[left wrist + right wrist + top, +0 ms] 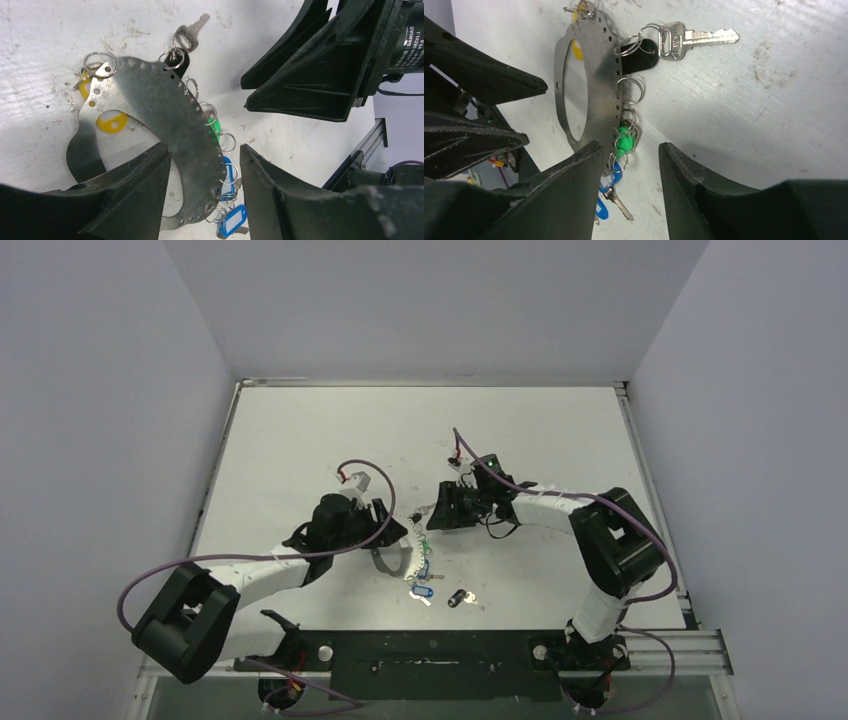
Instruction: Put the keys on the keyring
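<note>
We are judging this as the steadying step. Several keys are already hanging by small split rings from the keyring (150,95), here a flat perforated metal plate lying on the tabletop (300,440). What looks like a black-headed key (460,597) is lying apart, nearer the bases. The left gripper (205,147) is standing with fingers apart, hovering above the far part of the plate. The right gripper (630,144) is likewise spread, in the air just right of the plate's ringed edge. Neither is clamping anything. Next, we are expecting one pair to pinch the plate firmly, freeing the other for the loose key.
</note>
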